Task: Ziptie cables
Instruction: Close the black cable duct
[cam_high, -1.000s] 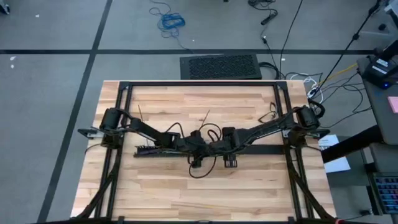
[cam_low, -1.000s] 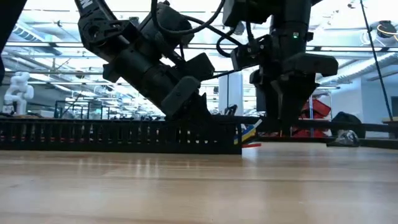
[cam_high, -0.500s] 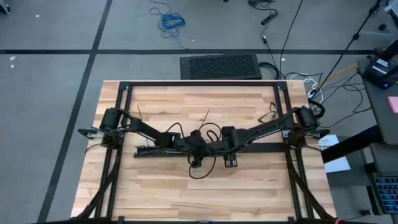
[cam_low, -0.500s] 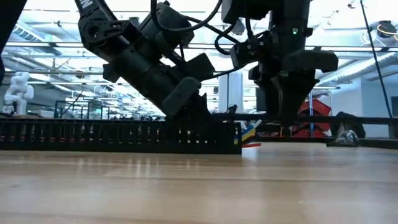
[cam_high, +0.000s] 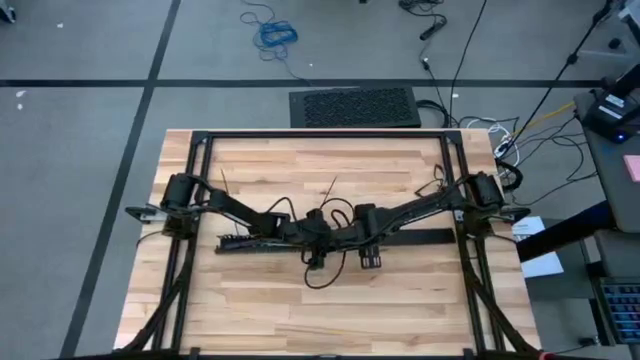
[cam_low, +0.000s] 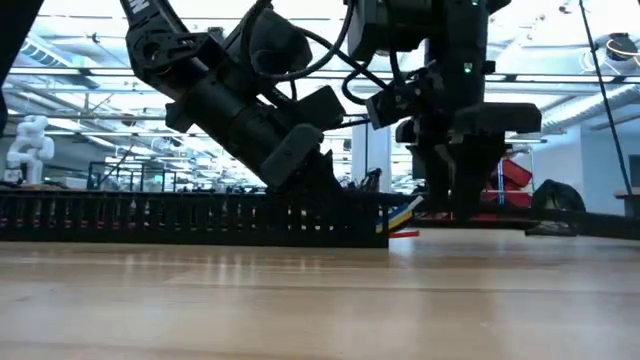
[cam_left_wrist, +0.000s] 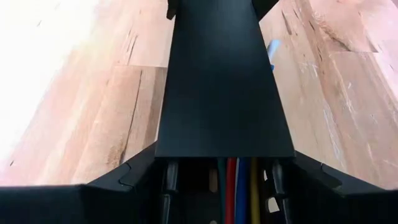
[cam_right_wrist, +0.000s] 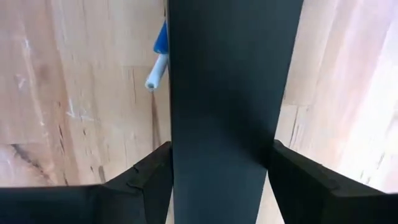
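From above, you have both arms reaching in from the sides of the wooden table and meeting at its middle, the left tool and the right tool close together over the long black bar that lies crosswise under them; the cables cannot be made out from here, and the zipties show as thin dark straight strips lying on the boards on the far side of the arms, well apart from both tools. At table height, you see the black slotted bar resting on the table with the cables poking out of its end as short yellow, blue and red tips; the left tool comes down tilted onto the bar near that end, and the right tool hangs upright just beyond the wire tips. In your left wrist view, the left tool is clamped narrow on the black slotted bar, a finger pressed to each side, and the cables run inside the bar as red, blue and yellow strands between the fingers. In your right wrist view, the right tool grips the smooth black strip that runs on past the slotted bar's end the same way, fingers tight against both edges, and one blue and white wire end of the cables sticks out beside the strip over the table
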